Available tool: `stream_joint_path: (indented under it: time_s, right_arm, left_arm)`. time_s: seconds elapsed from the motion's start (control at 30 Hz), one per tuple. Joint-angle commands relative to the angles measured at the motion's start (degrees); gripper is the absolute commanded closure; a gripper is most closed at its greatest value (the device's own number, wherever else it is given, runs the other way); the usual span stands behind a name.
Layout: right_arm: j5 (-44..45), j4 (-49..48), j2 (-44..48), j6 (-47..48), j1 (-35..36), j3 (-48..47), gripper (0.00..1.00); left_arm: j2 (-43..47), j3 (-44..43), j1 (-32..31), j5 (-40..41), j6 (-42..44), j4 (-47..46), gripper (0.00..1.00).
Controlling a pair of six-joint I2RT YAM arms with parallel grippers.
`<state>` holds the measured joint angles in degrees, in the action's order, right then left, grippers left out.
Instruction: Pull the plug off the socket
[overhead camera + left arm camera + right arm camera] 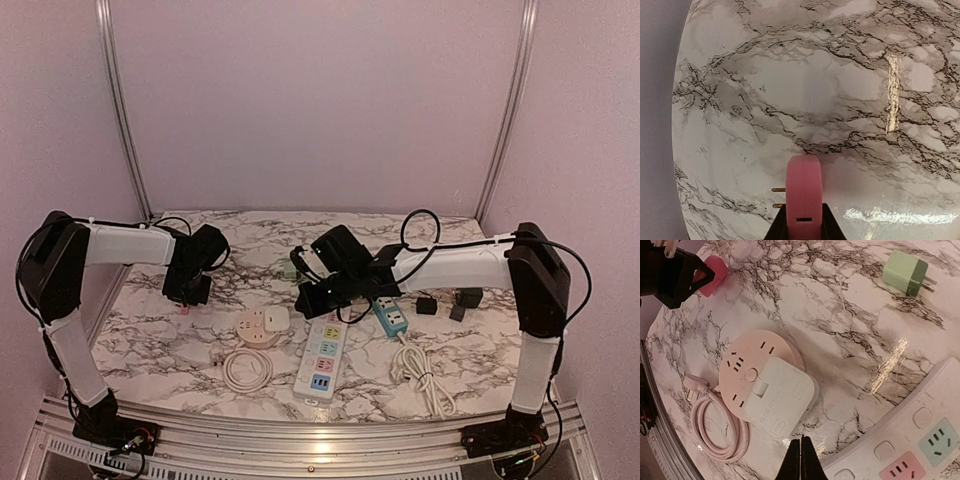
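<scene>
A round pink socket (pixel 258 327) lies on the marble table, also in the right wrist view (pixel 742 365). A white square plug (pixel 777 400) sits on its right half, seen from above too (pixel 276 319). My right gripper (pixel 800 447) is shut and empty, its tips just beside the white plug's near edge; it hangs right of the socket (pixel 310 300). My left gripper (pixel 803 227) is shut on a pink plug (pixel 803 195), bare prongs pointing left, above the table. That plug (pixel 715 272) and left gripper (pixel 187 290) are well left of the socket.
A white power strip (pixel 322 360) with coloured outlets lies right of the socket. The socket's pink cable (pixel 246 368) is coiled in front. A green adapter (pixel 905 272), a blue strip (pixel 391 316), black adapters (pixel 467 297) and a white cable (pixel 425 380) lie around.
</scene>
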<state>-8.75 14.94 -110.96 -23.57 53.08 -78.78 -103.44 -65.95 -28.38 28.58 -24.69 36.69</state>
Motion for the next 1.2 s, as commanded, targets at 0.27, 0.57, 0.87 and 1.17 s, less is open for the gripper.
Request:
stream_joint_path:
  time_s: [0.27,0.57,0.87,1.17]
  right_arm:
    - [-1.6,-1.9,0.2,-0.9,-0.4,0.5,0.98]
    - [-1.6,-1.9,-0.4,-1.2,-0.4,0.6,0.98]
    - [-2.9,-3.2,-1.4,-2.0,-0.4,0.7,0.97]
    - [-4.5,-5.0,-2.6,-3.9,-0.8,0.7,0.89]
  left_arm:
    - [-2.1,-1.8,0.3,-0.8,2.1,1.8,0.72]
    - [-0.8,-2.0,0.2,-2.9,2.5,1.3,0.57]
    - [1.3,-2.1,-0.5,-6.8,2.6,-0.1,0.49]
    - [6.1,-1.1,-0.7,-13.6,2.2,-2.6,0.42]
